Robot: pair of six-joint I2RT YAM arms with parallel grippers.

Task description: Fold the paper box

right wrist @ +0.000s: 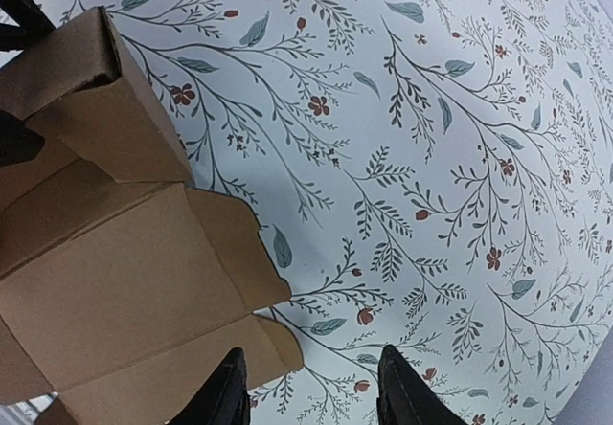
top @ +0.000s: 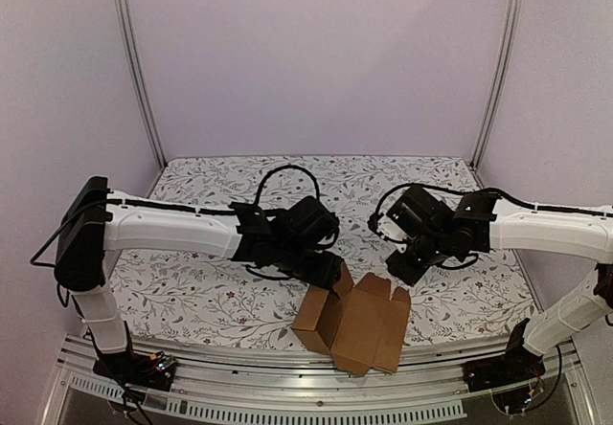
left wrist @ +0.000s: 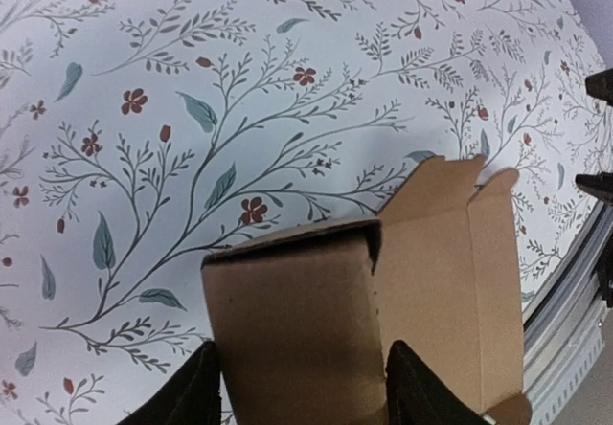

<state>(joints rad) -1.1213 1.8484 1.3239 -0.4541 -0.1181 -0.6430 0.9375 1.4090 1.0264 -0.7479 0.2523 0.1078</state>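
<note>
While left claw (left wrist: 302, 353) closes on the plain brown paper box (left wrist: 450, 272), right claw (right wrist: 311, 372) gapes apart — above floral cloth (right wrist: 450, 157).

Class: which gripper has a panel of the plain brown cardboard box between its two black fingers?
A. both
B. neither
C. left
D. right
C: the left wrist view shows a raised panel of the brown cardboard box between the fingers of the left gripper; the right gripper hovers over the floral tablecloth beside the box.
</note>
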